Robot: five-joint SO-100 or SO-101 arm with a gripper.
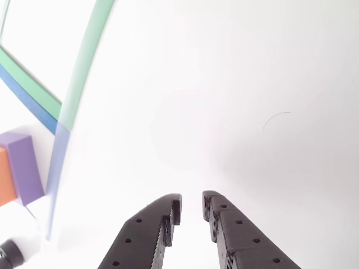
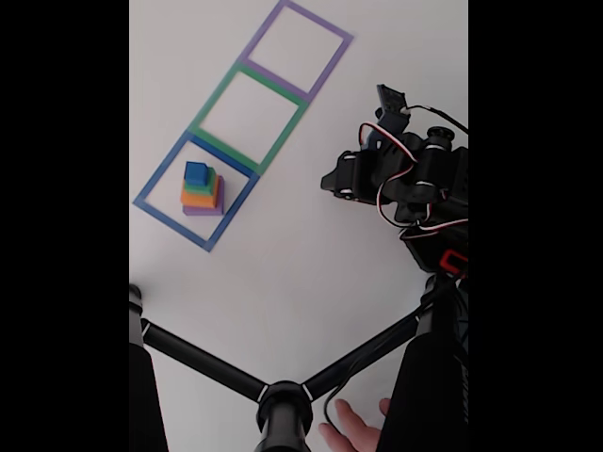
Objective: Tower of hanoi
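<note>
My pincer [image 1: 192, 208] is narrow, holding nothing, over bare white table [image 1: 235, 112]. The stack sits intact in the blue outline [image 2: 151, 188]: blue cube [image 2: 196, 172] on green block [image 2: 208, 181], orange block [image 2: 199, 198], purple block [image 2: 203, 210]. I judge the first step is the cube: widen, centre, grip only it. Tripod [image 2: 283, 400] and a hand [image 2: 350, 426] are near the bottom edge.

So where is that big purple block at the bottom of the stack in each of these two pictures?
Other view: the purple block sits at the far left edge, with the orange block against it, left of the claw.
Fixed view: it lies at the bottom of the stack, left of centre, inside the blue square outline.
Shared landmark: the blue square outline, whose line also runs just right of the block in the other view.
</note>
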